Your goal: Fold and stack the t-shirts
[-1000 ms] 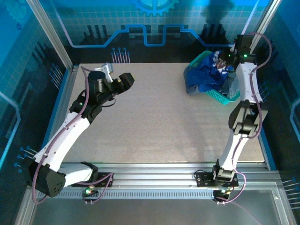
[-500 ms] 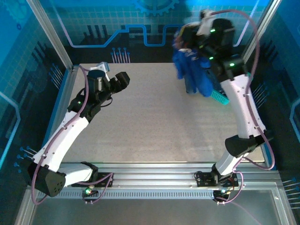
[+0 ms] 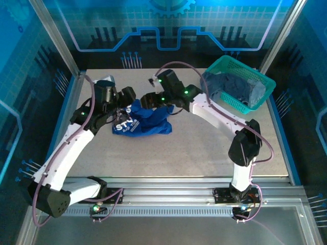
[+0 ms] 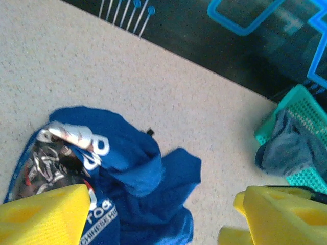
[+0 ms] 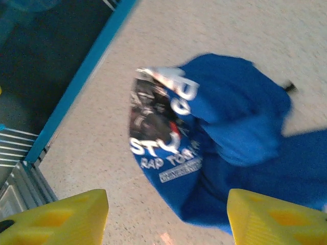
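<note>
A royal blue t-shirt (image 3: pixel 143 122) lies crumpled on the table left of centre, its white-and-dark print facing up. My left gripper (image 3: pixel 127 97) hangs open high over its left end, and my right gripper (image 3: pixel 148 99) hangs open over its far edge. In the left wrist view the blue t-shirt (image 4: pixel 133 173) spreads between and beyond the wide-apart yellow fingers (image 4: pixel 46 214) of the left gripper (image 4: pixel 162 204). The right wrist view has the print of the blue t-shirt (image 5: pixel 168 138) above the right gripper (image 5: pixel 167 204), nothing pinched. Duller grey-blue t-shirts (image 3: pixel 235 88) lie heaped in the basket.
The teal mesh basket (image 3: pixel 250 69) stands at the table's far right corner; in the left wrist view the basket (image 4: pixel 299 109) holds a grey-blue shirt (image 4: pixel 283 148) hanging over its rim. Blue walls enclose the table (image 3: pixel 194 148).
The right arm lifted the blue t-shirt out of the basket, swung it left across the table and let it go. The left gripper dipped toward where it landed.
</note>
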Controlling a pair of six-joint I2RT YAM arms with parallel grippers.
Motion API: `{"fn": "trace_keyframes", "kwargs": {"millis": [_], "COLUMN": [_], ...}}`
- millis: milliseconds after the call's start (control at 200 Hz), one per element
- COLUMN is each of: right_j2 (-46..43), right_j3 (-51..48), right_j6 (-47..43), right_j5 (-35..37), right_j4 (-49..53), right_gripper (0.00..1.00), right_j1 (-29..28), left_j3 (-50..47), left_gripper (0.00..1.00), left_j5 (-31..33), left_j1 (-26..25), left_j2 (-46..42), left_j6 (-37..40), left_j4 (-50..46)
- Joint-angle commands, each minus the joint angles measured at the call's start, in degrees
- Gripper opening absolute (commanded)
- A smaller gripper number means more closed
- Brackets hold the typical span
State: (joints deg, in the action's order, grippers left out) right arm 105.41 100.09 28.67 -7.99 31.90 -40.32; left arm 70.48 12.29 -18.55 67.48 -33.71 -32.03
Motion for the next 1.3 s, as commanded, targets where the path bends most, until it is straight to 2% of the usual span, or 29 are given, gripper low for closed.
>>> {"fn": "trace_keyframes", "kwargs": {"millis": [0,100,205,335,470,550,650,785,905,1005,1045,1090,1120,1150,1220,1256,1296], "right_j2": [-5.1,-4.3,-2.0,2.1,6.9,10.4,14.6,19.3,22.9,25.7,26.6,27.3,27.6,27.6,27.0,25.9,24.4], "right_j3": [-5.0,-8.6,-10.0,-9.5,-8.8,-7.2,-4.6,-0.8,1.0,3.3,4.1,4.8,5.3,5.9,6.8,7.2,8.0], "right_j6": [4.8,7.8,8.3,10.2,13.4,15.4,17.7,20.2,22.2,23.2,23.5,24.0,24.2,24.5,24.5,23.7,22.7], "right_j5": [1.7,1.6,2.1,1.5,-0.7,-3.0,-4.4,-4.1,-4.5,-5.2,-5.3,-5.2,-5.2,-4.9,-3.4,-2.2,-0.5], "right_j4": [1.1,3.6,4.8,5.3,3.7,3.1,2.9,3.8,3.0,2.8,2.5,2.1,1.9,2.0,2.2,2.2,2.9], "right_gripper": [0.61,0.59,0.59,0.60,0.62,0.63,0.63,0.63,0.61,0.58,0.54,0.47,0.40,0.30,0.06,0.00,0.00], "right_j1": [6.0,9.6,10.8,11.5,13.0,13.5,13.5,13.3,13.6,13.6,13.7,13.6,13.6,13.6,13.7,13.7,13.8], "left_j3": [0.2,-0.6,3.0,12.0,21.8,23.8,26.0,29.7,31.7,32.8,33.1,33.0,33.0,32.9,32.8,32.6,32.8], "left_gripper": [0.78,0.78,0.77,0.77,0.86,0.87,0.85,0.83,0.72,0.56,0.44,0.23,0.09,0.00,0.00,0.00,0.00], "left_j5": [-4.2,-4.9,-4.0,1.7,6.7,7.2,10.9,9.2,9.4,9.1,9.1,9.1,9.4,9.7,11.1,11.6,11.7], "left_j1": [-0.5,-1.2,-2.6,-6.2,-7.6,-7.6,-7.3,-6.2,-5.8,-5.4,-5.3,-5.0,-4.8,-4.7,-4.4,-4.2,-3.7], "left_j2": [3.8,8.9,18.0,29.8,41.5,45.2,48.4,53.2,55.8,57.2,57.5,57.6,57.4,56.8,54.1,52.4,50.3], "left_j6": [-0.7,-0.8,-0.7,-0.1,-3.4,-3.9,-4.3,-4.3,-4.3,-3.6,-3.3,-2.8,-2.7,-2.6,-1.9,-1.6,-1.6], "left_j4": [-5.4,-7.5,-11.1,-13.9,-20.8,-20.9,-21.5,-21.7,-20.8,-19.5,-19.1,-18.6,-18.5,-18.4,-17.9,-17.4,-17.2]}}
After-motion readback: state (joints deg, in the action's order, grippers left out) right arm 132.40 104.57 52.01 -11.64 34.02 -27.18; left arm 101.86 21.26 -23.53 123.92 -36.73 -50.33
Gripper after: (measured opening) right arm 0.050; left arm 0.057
